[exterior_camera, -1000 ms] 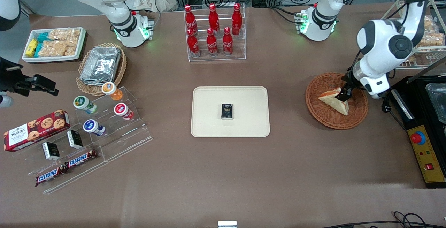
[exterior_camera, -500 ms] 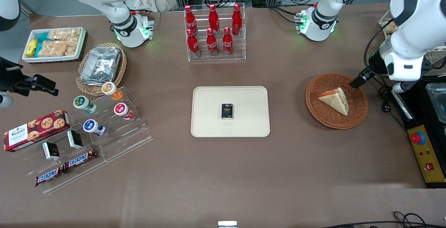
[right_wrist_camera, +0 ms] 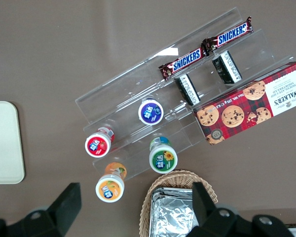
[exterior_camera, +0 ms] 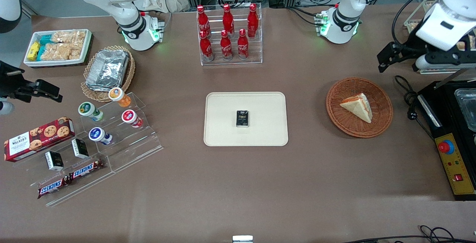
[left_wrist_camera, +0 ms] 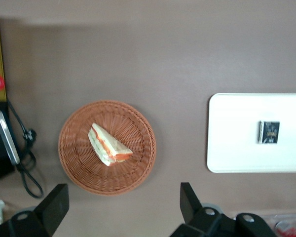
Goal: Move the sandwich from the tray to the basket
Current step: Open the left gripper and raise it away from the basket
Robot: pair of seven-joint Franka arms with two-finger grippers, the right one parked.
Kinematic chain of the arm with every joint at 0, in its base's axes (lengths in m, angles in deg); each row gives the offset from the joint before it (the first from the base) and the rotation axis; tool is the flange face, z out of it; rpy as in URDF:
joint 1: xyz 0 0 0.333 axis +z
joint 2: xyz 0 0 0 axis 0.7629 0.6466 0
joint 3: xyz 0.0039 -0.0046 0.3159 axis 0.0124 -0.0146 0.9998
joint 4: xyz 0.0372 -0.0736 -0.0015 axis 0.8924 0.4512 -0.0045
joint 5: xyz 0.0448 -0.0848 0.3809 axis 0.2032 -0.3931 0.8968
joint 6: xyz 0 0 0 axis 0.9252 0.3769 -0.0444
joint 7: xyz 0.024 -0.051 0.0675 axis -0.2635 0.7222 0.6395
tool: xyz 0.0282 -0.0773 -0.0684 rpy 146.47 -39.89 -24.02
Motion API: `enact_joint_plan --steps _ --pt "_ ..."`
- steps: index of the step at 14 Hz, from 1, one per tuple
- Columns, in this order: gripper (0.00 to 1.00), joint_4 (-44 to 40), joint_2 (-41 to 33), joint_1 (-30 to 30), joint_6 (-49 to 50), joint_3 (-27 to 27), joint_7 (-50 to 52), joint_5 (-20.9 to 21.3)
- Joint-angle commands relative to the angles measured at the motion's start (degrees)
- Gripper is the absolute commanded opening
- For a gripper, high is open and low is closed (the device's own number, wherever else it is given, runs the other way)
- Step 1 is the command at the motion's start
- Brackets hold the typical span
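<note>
On the table (exterior_camera: 260, 180), toward the working arm (exterior_camera: 452, 16), the sandwich (exterior_camera: 357, 107) sits in the basket (exterior_camera: 347, 125), apart from the tray (exterior_camera: 223, 133). Farther from the front camera than the basket, the left gripper (left_wrist_camera: 124, 192) hangs raised, spread wide, holding nothing. Transfer appears complete (parking the arm, at most, comes next).
</note>
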Motion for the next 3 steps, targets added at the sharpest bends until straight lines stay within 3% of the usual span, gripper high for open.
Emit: enact_joint_plan --steps 1,3 --pt "1.00 -5.81 3.31 -0.06 4.27 -0.11 -4.87 0.39" --pt "1.00 -6.00 3.58 -0.06 4.62 -0.02 -6.45 0.57"
